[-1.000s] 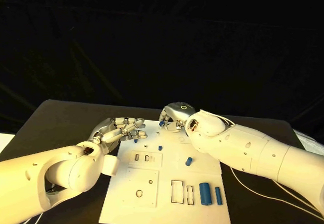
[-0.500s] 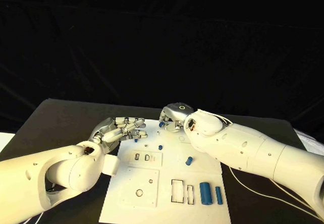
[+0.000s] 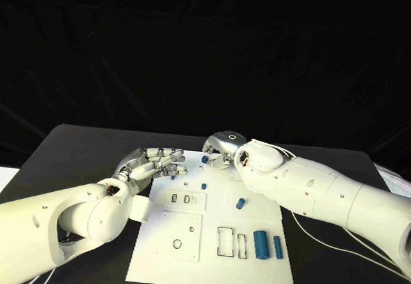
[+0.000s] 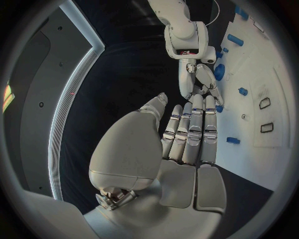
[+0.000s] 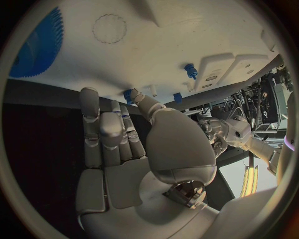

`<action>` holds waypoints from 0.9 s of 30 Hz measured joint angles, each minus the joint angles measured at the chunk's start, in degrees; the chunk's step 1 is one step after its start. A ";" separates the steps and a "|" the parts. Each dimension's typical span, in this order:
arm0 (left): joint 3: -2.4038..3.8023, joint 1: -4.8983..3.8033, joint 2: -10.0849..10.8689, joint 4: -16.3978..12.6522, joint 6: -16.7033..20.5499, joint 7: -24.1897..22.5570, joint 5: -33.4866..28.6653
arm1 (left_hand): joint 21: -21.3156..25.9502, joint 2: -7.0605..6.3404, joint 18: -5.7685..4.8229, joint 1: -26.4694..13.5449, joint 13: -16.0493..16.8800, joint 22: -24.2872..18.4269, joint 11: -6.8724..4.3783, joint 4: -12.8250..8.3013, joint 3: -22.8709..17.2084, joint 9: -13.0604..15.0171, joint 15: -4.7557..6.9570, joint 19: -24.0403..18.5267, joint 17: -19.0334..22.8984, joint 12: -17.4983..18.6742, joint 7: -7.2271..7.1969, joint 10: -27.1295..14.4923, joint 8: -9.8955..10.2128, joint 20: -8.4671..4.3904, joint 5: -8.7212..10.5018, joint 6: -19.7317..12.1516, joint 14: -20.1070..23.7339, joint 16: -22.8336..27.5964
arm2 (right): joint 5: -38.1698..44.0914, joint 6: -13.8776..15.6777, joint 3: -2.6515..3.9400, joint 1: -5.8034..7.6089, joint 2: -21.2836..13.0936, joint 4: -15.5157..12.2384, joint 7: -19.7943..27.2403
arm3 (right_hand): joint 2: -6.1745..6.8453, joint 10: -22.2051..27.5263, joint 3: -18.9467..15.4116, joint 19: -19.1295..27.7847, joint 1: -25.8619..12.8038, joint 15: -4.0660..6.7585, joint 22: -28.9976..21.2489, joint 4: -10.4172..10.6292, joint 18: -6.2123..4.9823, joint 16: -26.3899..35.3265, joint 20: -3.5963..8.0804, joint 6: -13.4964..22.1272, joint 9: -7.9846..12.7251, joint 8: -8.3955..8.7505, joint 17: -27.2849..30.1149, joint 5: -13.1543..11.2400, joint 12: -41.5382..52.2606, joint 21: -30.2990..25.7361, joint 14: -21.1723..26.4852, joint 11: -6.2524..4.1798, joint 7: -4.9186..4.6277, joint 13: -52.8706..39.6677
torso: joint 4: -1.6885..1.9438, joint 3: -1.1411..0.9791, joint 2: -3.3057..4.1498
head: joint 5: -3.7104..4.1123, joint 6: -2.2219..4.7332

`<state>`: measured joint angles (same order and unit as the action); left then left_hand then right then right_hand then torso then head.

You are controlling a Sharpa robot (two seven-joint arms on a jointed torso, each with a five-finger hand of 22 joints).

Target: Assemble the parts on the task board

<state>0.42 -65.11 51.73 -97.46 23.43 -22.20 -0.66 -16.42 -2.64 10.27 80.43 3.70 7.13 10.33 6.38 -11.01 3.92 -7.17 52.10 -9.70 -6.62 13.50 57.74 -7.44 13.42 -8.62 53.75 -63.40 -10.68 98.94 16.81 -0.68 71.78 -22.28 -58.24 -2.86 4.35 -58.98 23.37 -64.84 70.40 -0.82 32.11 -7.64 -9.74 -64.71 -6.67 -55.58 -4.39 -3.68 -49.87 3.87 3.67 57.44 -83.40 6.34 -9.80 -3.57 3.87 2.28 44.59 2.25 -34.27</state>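
On the black table, in the middle, the white board. At its far left corner, the left hand: released, grasping nothing, fingers straight and side by side in the left wrist view, thumb standing off to one side. Just beside those fingertips, on the board, a small blue peg; near but not pinched, as far as can be seen. Across from it, at the board's far edge, the right hand, turned down toward the plate, fingertips close to those of the left hand. In the right wrist view, the thumb tip right at a small blue part by the board's edge; cannot tell whether gripping it or merely touching, with one of the other fingers bent inward. Beside the right hand in the left wrist view, a blue gear lying on the board. Further in on the plate, a second peg and a third, well apart from each other and free of both hands. Toward the near right, two blue cylinders lying side by side, the thick one next to the thin one, and just left of them two empty rectangular slots.
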 measured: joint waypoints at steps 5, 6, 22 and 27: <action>0.00 0.00 0.30 0.00 0.00 0.03 0.00 | 0.00 0.00 -0.01 0.00 0.00 0.00 0.00 0.00 0.00 0.00 0.00 0.00 0.00 0.00 0.00 0.00 0.00 0.00 0.00 0.00 0.00 0.00 | -0.48 1.33 0.24 0.01 -3.48 -4.16 -0.22 | 0.28 0.67 -0.78 0.00 0.28 0.00 -0.63 0.31 0.00 0.20 0.00 0.72 0.09 0.00 0.81 0.05 0.00 -0.17 0.00 0.09 0.06 -0.03 | -0.08 0.01 0.00 | 0.07 0.09; 0.00 -0.01 0.39 -0.02 -0.01 0.03 0.00 | 0.00 0.00 0.00 0.00 0.00 0.00 0.00 0.00 0.00 0.00 0.00 0.00 0.00 0.00 0.00 0.00 0.00 0.00 0.00 0.00 0.00 0.00 | -0.66 1.56 0.39 0.02 -4.57 -5.38 -0.29 | 0.28 0.60 -0.93 0.00 0.28 0.00 -0.58 0.46 0.00 0.20 0.00 0.68 0.01 0.00 0.76 0.39 0.32 -0.17 0.00 0.12 0.03 -0.10 | -0.11 0.01 0.00 | 0.08 0.12; 0.00 -0.12 1.51 -0.24 0.00 0.01 -0.03 | 0.23 0.00 -0.01 0.00 0.00 0.01 0.00 0.00 0.00 0.00 0.00 0.00 0.01 0.00 0.00 0.00 0.00 0.00 0.00 0.00 0.00 0.00 | -12.43 -3.88 1.87 1.80 -21.47 -18.33 -7.06 | 2.65 -17.21 -11.62 -9.64 -0.47 3.10 20.31 8.28 1.79 -16.36 2.73 0.30 -0.87 -0.52 -22.58 8.89 42.64 13.81 -0.62 -3.91 2.25 -38.95 | -1.54 -0.08 -0.40 | 0.22 0.48; 0.00 -0.12 1.50 -0.20 -0.01 0.01 -0.04 | 0.23 0.00 0.00 0.00 0.00 -0.05 0.00 0.00 0.00 0.00 0.00 0.00 0.01 0.00 0.00 0.00 0.00 0.00 0.00 0.00 0.00 0.00 | -13.91 -6.43 1.81 1.81 -21.73 -17.70 -9.07 | 1.76 -15.70 -13.84 -9.89 0.42 2.76 22.82 10.49 2.68 -17.99 2.48 0.64 -1.22 -0.95 -25.04 8.89 53.95 15.37 -0.52 -3.61 1.92 -51.64 | -1.70 -0.15 -0.44 | 0.10 0.57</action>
<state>0.42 -65.23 53.23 -97.66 23.42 -22.19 -0.69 -16.18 -2.64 10.27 80.43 3.70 7.08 10.33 6.38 -11.01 3.92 -7.17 52.11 -9.69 -6.62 13.50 57.74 -7.44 13.42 -8.62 53.75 -63.40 -10.68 85.04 10.38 1.13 73.59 -44.00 -75.93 -11.94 6.11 -74.68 9.53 -74.73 70.82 1.94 54.92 2.85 -7.06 -82.70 -4.19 -54.94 -5.62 -4.64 -74.91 12.76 57.62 72.81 -83.92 2.73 -7.88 -55.22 2.18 2.13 44.15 2.35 -33.70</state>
